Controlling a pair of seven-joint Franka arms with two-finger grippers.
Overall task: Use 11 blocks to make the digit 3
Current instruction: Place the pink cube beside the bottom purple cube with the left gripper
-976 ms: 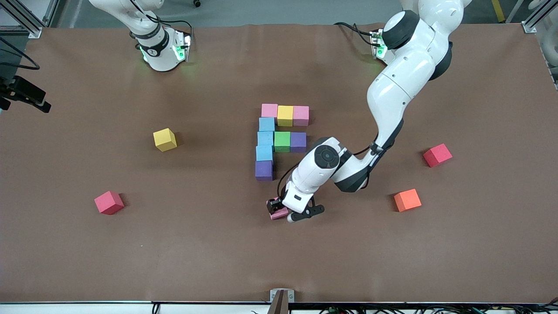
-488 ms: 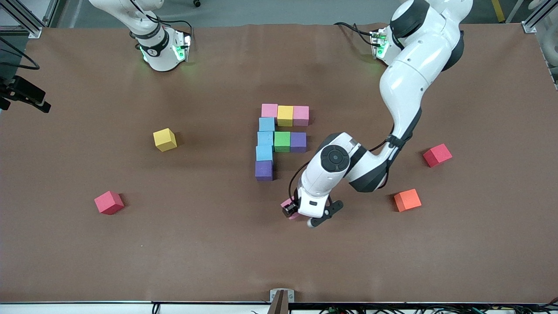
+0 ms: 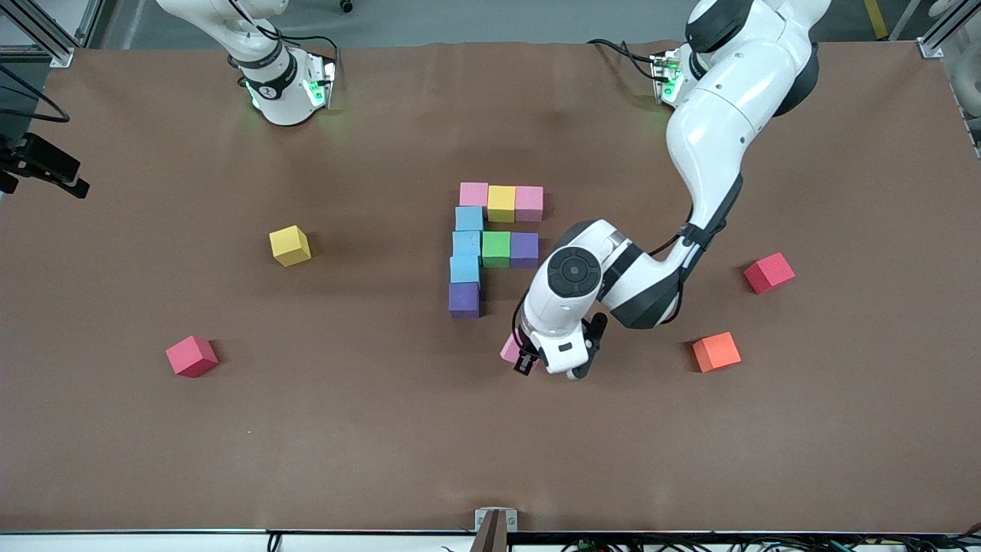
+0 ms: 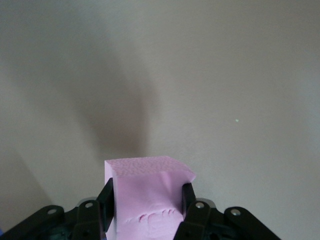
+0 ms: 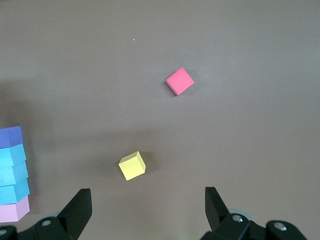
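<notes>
1. Front view gives us the left gripper raised above the table, over a spot nearer the camera than the unfinished digit 3.
2. We see its fingers clamped on a pink block, which fills the bottom of the left wrist view; in the front view the same block peeks out beside the wrist.
3. We count nine cubes laid so far: a pink, yellow, pink bar farthest from the camera, a column of three light blue cubes ending in a purple block, and a green and purple pair branching from the column's middle.
4. We find the orange block loose toward the left arm's end, with a red cube farther from the camera than it.
5. Toward the right arm's end lie a loose yellow block and another red cube.
6. We see the right gripper waiting high up with its fingers spread wide and nothing between them.
</notes>
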